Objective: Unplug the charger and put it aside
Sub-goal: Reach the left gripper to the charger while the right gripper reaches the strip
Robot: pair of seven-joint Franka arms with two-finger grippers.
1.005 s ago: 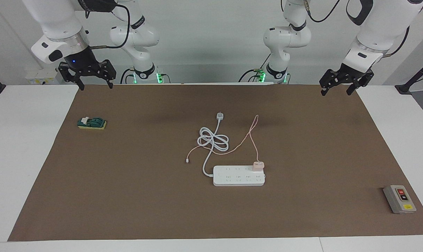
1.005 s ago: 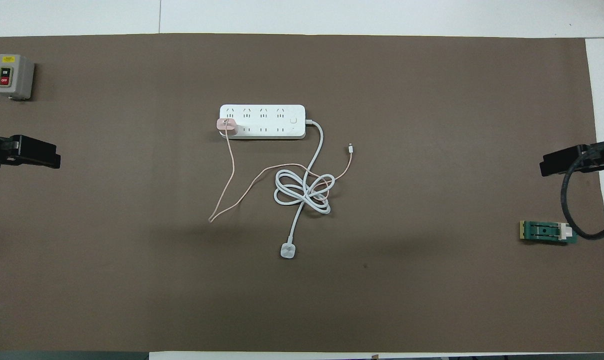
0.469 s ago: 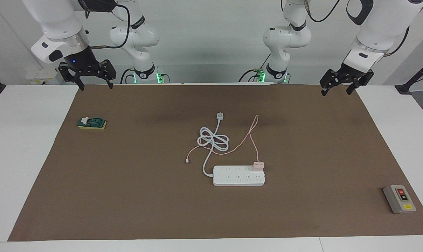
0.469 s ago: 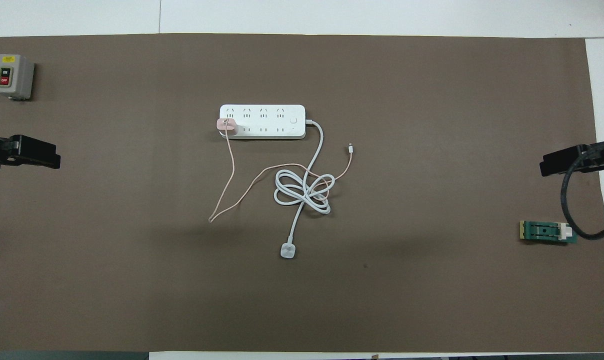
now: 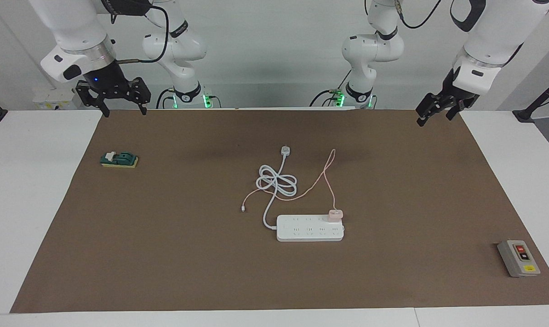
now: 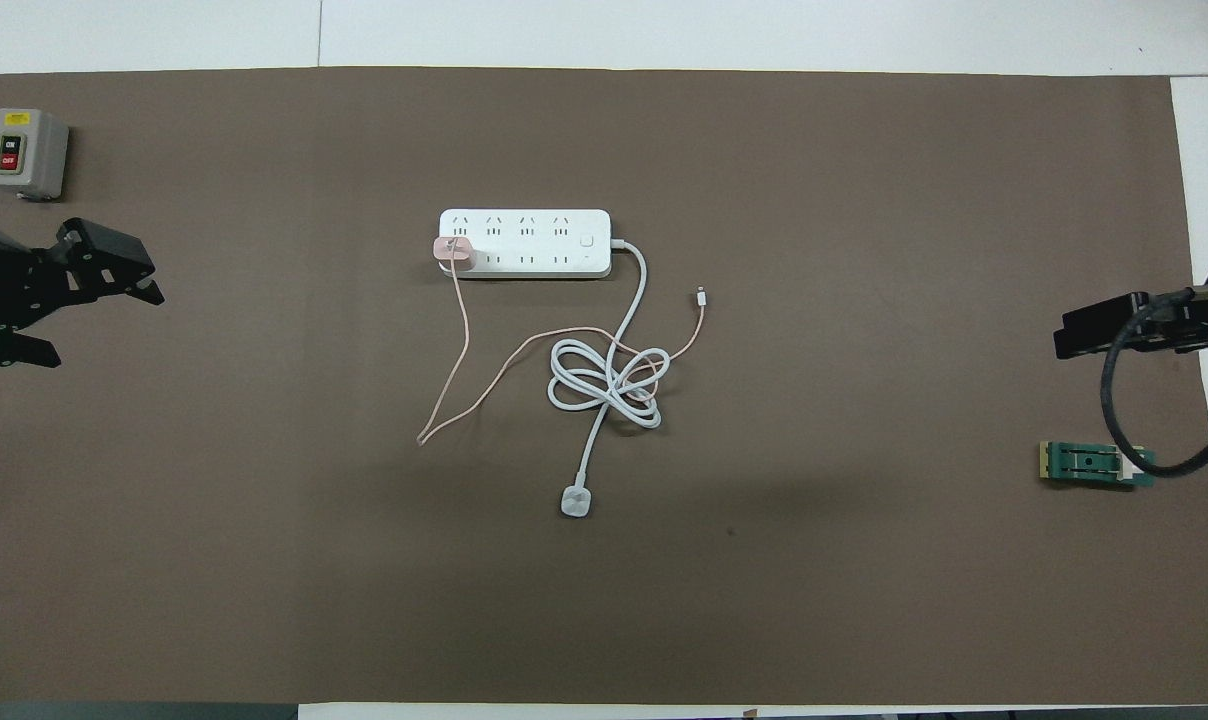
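The charger (image 5: 335, 214) sits plugged into the end socket of the power strip (image 5: 310, 228) that lies toward the left arm's end of the table (image 5: 20, 190), on the strip's edge nearer the robots, near the middle of the brown mat (image 5: 392, 204). Its thin pink cable (image 5: 322, 177) trails toward the robots and loops through the strip's coiled white cord (image 5: 276, 181).

It is probably light, with a hard, smooth, boxy body. The best hold looks to be across 2 opposite flat sides of the cube, pulling straight up. The light strip may lift with it, so the other gripper likely needs to press the strip down. The limp cable will drag and may snag on the cord.

Counted: 1 charger, 1 power strip, 1 white plug (image 5: 285, 150), 1 grey switch box (image 5: 518, 258), 1 green block (image 5: 119, 160).

The left gripper (image 5: 433, 112) hangs over the middle of the mat's edge at its own end, open and empty. The right gripper (image 5: 118, 101) hangs over the middle of the opposite edge, spread wide, holding nothing.
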